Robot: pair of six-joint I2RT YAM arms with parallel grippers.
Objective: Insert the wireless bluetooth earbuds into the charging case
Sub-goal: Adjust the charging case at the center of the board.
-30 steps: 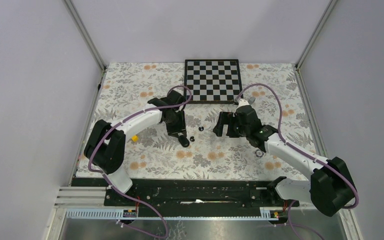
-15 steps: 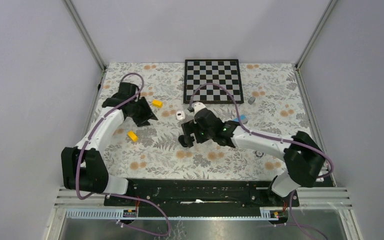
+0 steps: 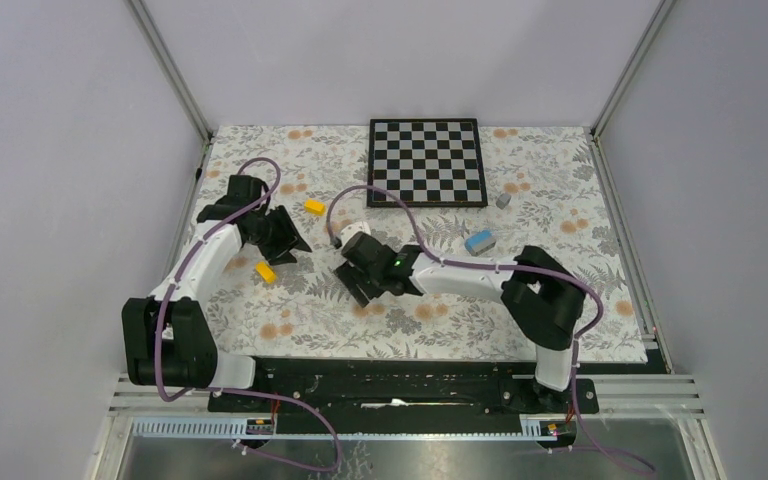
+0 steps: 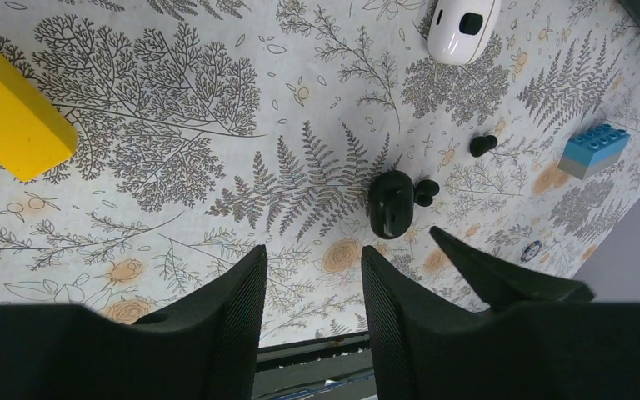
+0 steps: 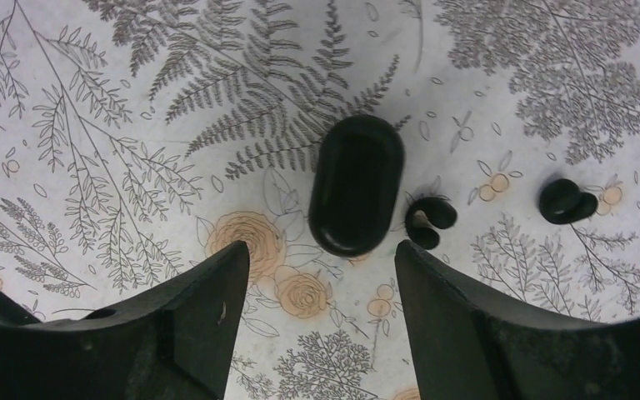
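Right end effector (image 5: 318,248) spread over glossy oval case (image 5: 356,185), bean-shaped earbuds (image 5: 430,221) beside

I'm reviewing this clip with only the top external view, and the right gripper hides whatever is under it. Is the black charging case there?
Observer: Yes. In the right wrist view the black case lies flat on the mat, in line with the gap of the open right gripper and untouched.
Operator: Where are the black earbuds?
Observer: Both are out on the mat. The near earbud sits right beside the case, and the far earbud lies farther off on the same side.
Operator: And the left gripper?
Observer: Its wrist view shows the left gripper open with nothing between its fingers.
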